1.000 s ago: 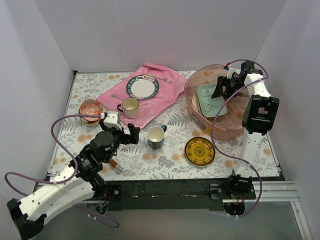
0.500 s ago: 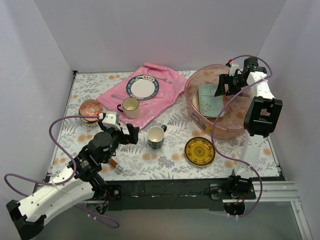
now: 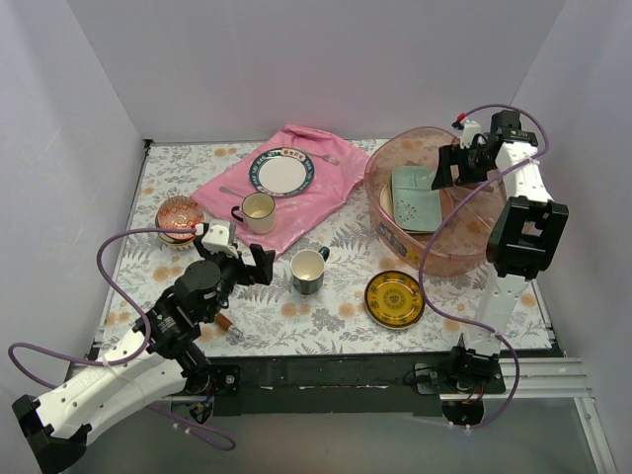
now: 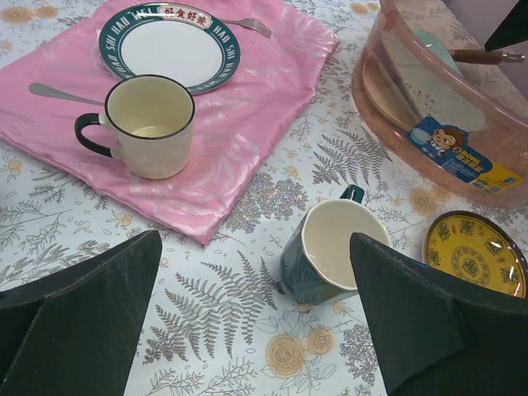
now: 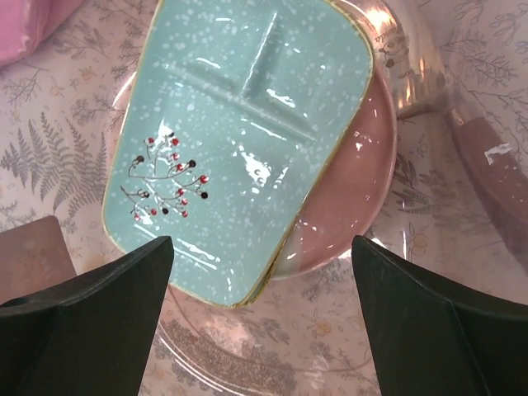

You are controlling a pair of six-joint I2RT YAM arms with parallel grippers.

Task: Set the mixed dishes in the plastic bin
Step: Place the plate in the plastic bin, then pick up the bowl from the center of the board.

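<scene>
Two dishes lie in the plastic bin (image 3: 434, 259), pale green tray (image 5: 239, 140) over what seems a pink plate (image 5: 346, 198); our left hand (image 3: 255, 265) and right hand (image 3: 449, 170) gape empty.

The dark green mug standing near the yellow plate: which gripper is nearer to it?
Left. The left gripper hangs open just left of the mug; the right gripper is open over the plastic bin, far off to the mug's right.

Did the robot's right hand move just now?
Yes. The right gripper shifted away from the green tray, toward the plastic bin's far right rim.
</scene>
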